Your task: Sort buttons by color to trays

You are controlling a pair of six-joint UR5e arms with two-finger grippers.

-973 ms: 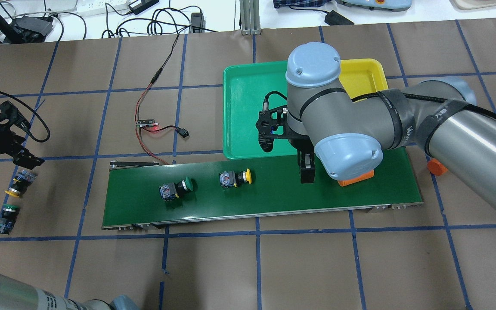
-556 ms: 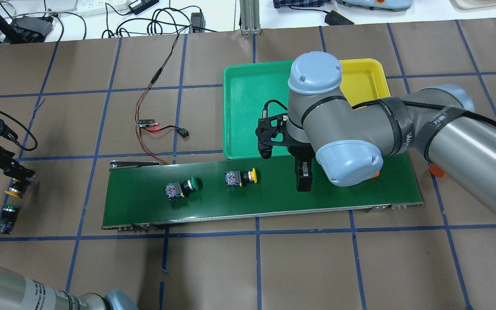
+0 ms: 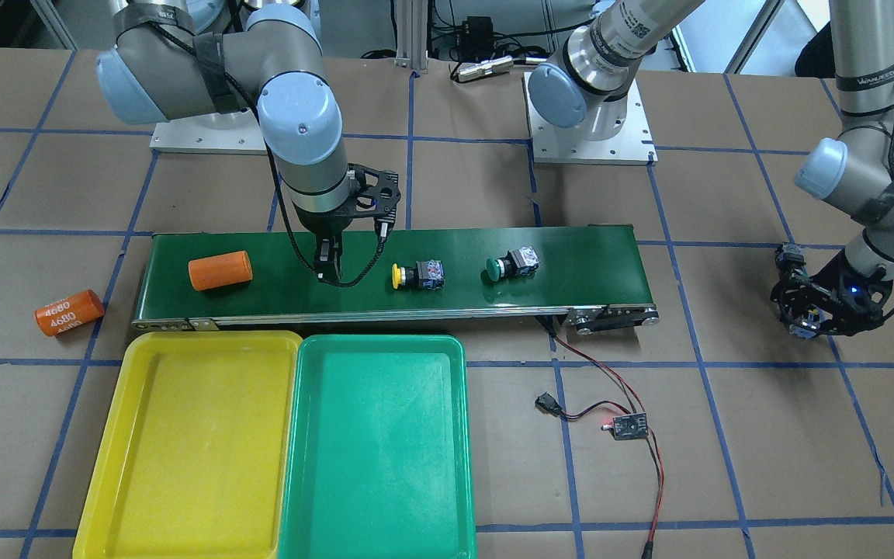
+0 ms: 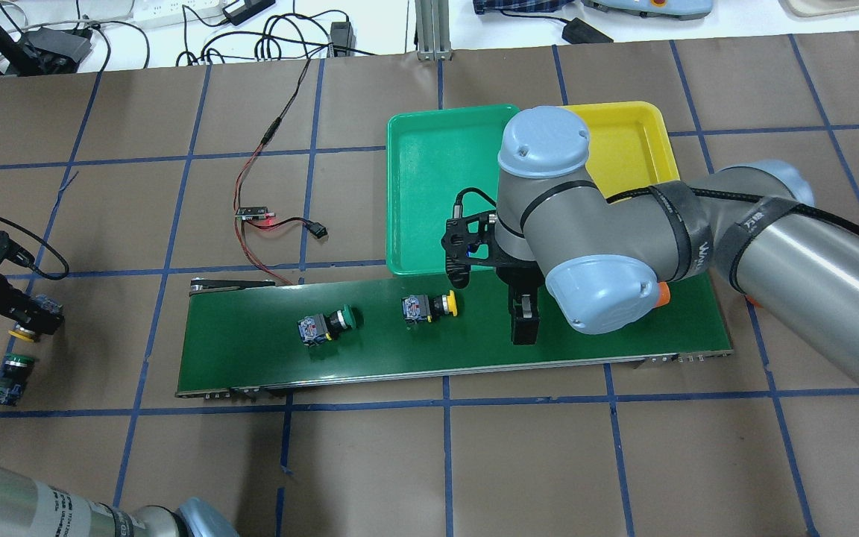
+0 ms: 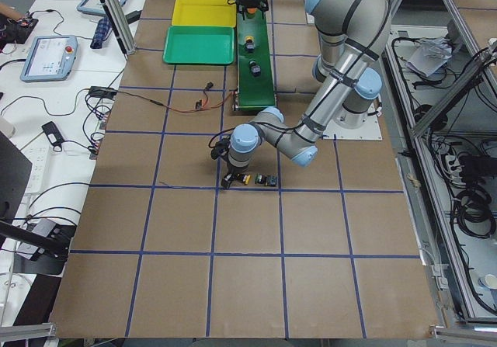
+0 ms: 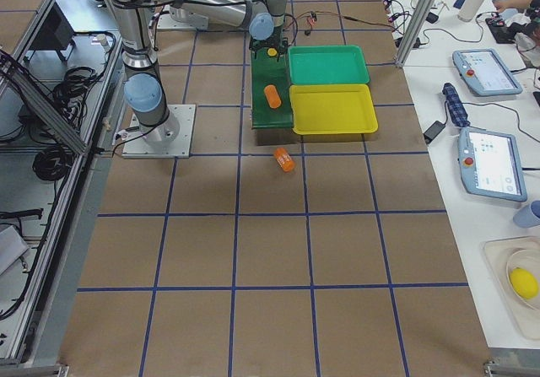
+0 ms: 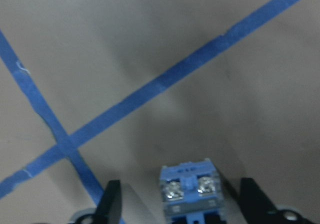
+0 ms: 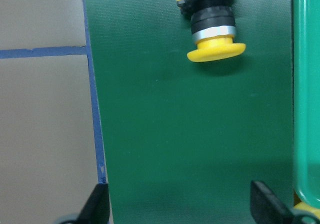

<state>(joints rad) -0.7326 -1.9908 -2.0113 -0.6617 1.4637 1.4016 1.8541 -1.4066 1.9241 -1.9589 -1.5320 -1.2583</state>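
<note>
Right gripper (image 4: pixel 525 322): jaws standing wide, gripping nothing, hanging low over the conveyor belt (image 4: pixel 623 339).

Yellow button on the belt (image 4: pixel 429 306): lying on its side with its long axis running along the belt's length. The cap is facing the right gripper and the contact block is pointing toward the belt's left end. It is sitting near the gripper but apart from it, somewhat toward the tray-side edge. In the right wrist view the fingers are spreading across the belt's width, square to that axis. Judged: the next move is calling for a short slide along the belt, then closing on the collar.

Green button on the belt (image 4: pixel 327 324): lying farther toward the left end.

Green tray (image 4: pixel 429 186), yellow tray (image 4: pixel 627 134): sitting side by side just past the belt's far edge, holding no buttons.

Left gripper (image 7: pixel 178 206): jaws parted, straddling the contact block of the yellow button on the table (image 4: pixel 23 333) with a gap showing on each side, near the table's left edge. Green button on the table (image 4: pixel 12 369): lying just beside.
</note>
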